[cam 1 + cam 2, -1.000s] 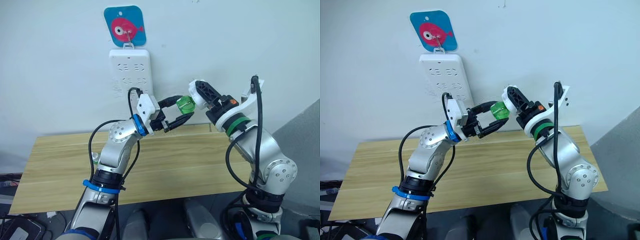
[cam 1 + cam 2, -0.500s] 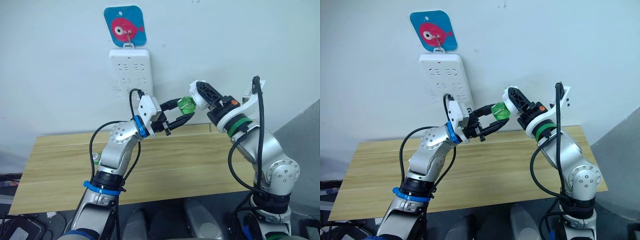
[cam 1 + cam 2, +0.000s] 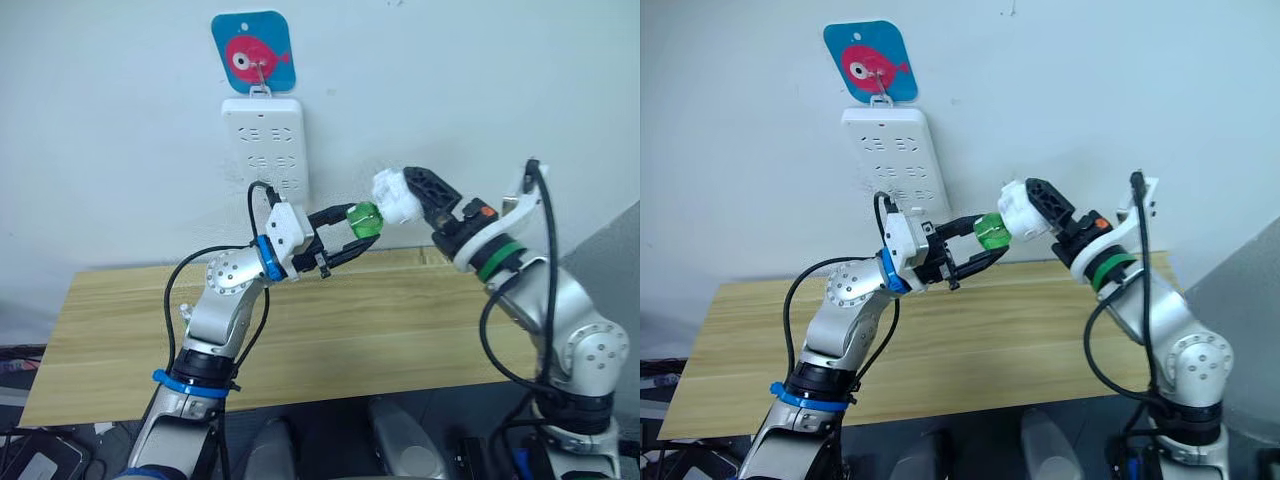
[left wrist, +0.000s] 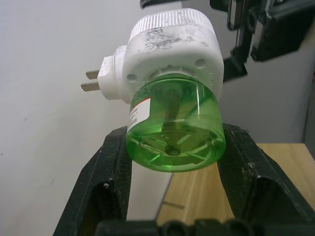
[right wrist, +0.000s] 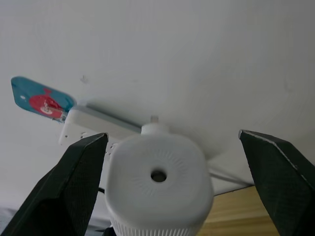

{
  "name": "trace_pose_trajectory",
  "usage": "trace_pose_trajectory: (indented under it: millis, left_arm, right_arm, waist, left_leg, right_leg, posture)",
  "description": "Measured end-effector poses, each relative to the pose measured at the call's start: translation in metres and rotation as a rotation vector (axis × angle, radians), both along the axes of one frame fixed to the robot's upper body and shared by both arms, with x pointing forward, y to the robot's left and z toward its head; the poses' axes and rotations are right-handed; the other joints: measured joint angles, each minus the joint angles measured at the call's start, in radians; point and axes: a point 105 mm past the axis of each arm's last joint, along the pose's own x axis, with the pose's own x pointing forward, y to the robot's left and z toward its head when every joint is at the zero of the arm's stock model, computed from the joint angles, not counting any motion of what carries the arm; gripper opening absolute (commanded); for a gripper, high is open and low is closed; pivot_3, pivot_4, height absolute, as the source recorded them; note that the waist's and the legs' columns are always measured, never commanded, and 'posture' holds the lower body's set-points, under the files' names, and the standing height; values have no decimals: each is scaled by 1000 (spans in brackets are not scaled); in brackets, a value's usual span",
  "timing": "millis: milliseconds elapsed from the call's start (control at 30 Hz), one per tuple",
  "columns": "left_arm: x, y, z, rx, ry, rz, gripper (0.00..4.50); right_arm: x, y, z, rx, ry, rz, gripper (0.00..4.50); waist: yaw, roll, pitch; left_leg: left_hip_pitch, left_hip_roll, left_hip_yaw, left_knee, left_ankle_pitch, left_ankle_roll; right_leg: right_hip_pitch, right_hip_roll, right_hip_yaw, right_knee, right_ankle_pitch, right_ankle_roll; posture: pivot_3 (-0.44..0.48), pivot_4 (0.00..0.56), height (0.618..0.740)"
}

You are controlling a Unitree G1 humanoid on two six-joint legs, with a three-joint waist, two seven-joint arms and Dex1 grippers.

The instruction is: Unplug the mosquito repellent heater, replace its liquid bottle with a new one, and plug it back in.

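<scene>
The mosquito repellent heater [image 3: 392, 195], a small white rounded unit, hangs in the air above the table, in front of the wall. My right gripper [image 3: 400, 197] is open around it. The heater's round top hole faces the right wrist camera [image 5: 157, 175]. Its green liquid bottle [image 3: 363, 220] is still screwed into its underside. My left gripper [image 3: 361, 224] is shut on that bottle, one black finger on each side [image 4: 115, 167]. Two metal prongs [image 4: 91, 81] stick out of the heater's back, unplugged.
A tall white multi-socket power strip [image 3: 265, 140] hangs on the wall under a blue card with a pink fish [image 3: 252, 52]. A light wooden table [image 3: 380, 320] lies below both arms. A grey surface rises at the far right [image 3: 615, 250].
My left gripper, with the heater and bottle, has shifted slightly left and down, and my right gripper has moved right and slightly down. My right forearm now lies flatter, with its elbow further right.
</scene>
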Motion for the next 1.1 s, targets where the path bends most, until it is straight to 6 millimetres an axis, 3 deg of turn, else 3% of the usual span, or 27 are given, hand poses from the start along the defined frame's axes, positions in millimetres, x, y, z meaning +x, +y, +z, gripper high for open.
trace_pose_trajectory:
  millis: [167, 333, 467, 1000, 1100]
  left_arm:
    - [-12, 12, -14, 103, -31, -59, 2207]
    - [-21, 14, -17, 162, -63, -130, 2207]
    - [-27, 11, -20, 190, -77, -180, 2207]
    - [-42, 7, -24, 202, -117, -270, 2207]
    - [-42, 5, -24, 197, -120, -274, 2207]
  right_arm:
    - [-8, -23, -16, -72, -12, 222, 4500]
    - [-31, -25, -33, -169, 38, 512, 4500]
    - [-43, -12, -37, -169, 58, 682, 4500]
    - [-46, 15, -43, -130, 82, 823, 4500]
    - [-44, 17, -43, -134, 88, 827, 3924]
  waist:
    - [7, 1, 1]
    - [26, 3, 4]
    - [31, 2, 5]
    - [47, 1, 6]
    - [48, 1, 6]
  left_leg:
    - [1, 0, 1, 0, 0, 0]
    - [1, 0, 2, 0, 0, 0]
    - [1, 0, 2, 0, 0, 0]
    - [0, 0, 1, 1, 0, 0]
    - [0, 0, 1, 1, 0, 0]
  right_leg:
    - [0, 0, 1, -1, 0, 0]
    - [1, 0, 1, -1, 0, 0]
    - [1, 0, 1, -1, 0, 0]
    - [1, 0, 0, -1, 0, 0]
    - [1, 0, 0, -1, 0, 0]
  posture:
    - [-209, 223, 725]
    - [-196, 224, 725]
    - [-186, 224, 725]
    - [-176, 222, 725]
    - [-175, 221, 725]
